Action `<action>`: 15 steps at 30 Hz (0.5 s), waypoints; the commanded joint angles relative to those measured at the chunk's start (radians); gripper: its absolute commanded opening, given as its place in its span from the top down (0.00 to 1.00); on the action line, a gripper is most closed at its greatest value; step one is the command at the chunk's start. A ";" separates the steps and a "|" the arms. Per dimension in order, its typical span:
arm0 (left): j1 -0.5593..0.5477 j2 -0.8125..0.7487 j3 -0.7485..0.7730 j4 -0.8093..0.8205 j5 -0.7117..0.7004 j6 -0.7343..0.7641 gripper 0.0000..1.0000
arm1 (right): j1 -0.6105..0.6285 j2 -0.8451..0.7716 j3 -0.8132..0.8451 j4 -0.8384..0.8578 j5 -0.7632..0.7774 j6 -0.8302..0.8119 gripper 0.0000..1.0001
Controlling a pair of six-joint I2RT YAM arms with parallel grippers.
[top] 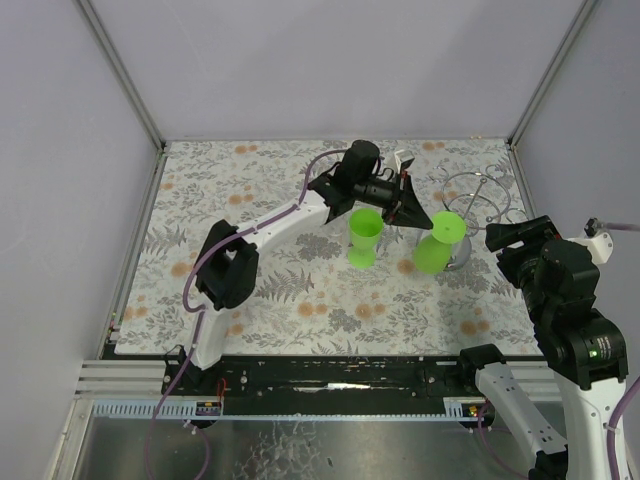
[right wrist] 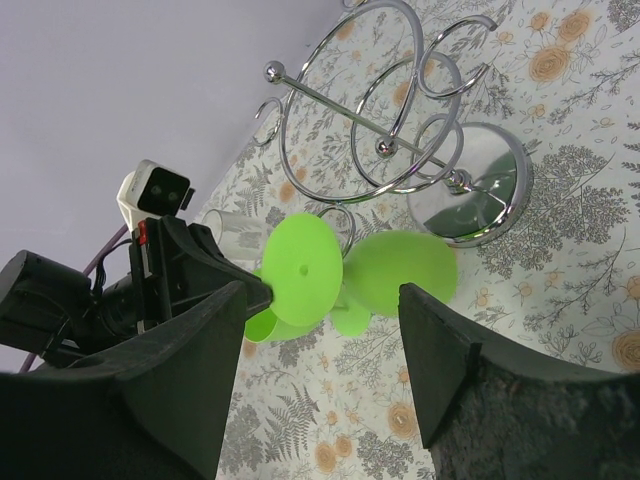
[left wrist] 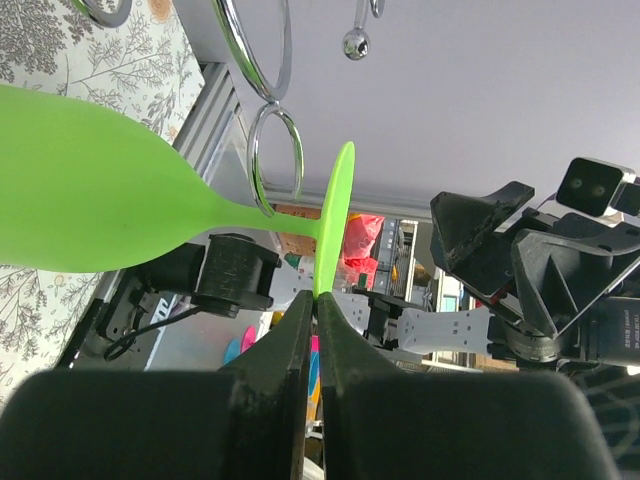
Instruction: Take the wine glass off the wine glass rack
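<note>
While the left gripper has its two fingers pressed together on the rim of the foot, the bright green plastic wine glass juts out tilted from that hold, bowl pointing away from the hand. It hangs just beside the silver wire wine glass rack with the round chrome base. From the left wrist view one of the rack's loops sits right by the thin stem. Whether the stem is inside that loop or only in front of it I cannot tell.

The right gripper stands wide open with nothing in it, to the right of the rack. A second green plastic cup stands upright on the flowered table cloth, close to the held glass.

To my eye the glass is light and fairly stiff, moulded plastic, so it should not shatter. It looks smooth, though, and the pinch is on a thin disc edge with the bowl's weight far out. I'd guess it could swivel or slip. A steadier hold would be the stem close under the bowl, or the bowl cupped by the open hand.
</note>
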 commanded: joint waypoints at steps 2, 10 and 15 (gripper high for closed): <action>0.004 -0.073 -0.021 0.091 0.050 -0.023 1.00 | -0.003 0.004 0.019 0.032 0.030 -0.014 0.31; 0.003 -0.149 -0.130 0.135 0.074 -0.061 1.00 | -0.002 0.002 0.019 0.028 0.036 -0.016 0.31; 0.007 -0.223 -0.211 0.163 0.089 -0.082 1.00 | -0.002 0.004 0.024 0.027 0.037 -0.020 0.31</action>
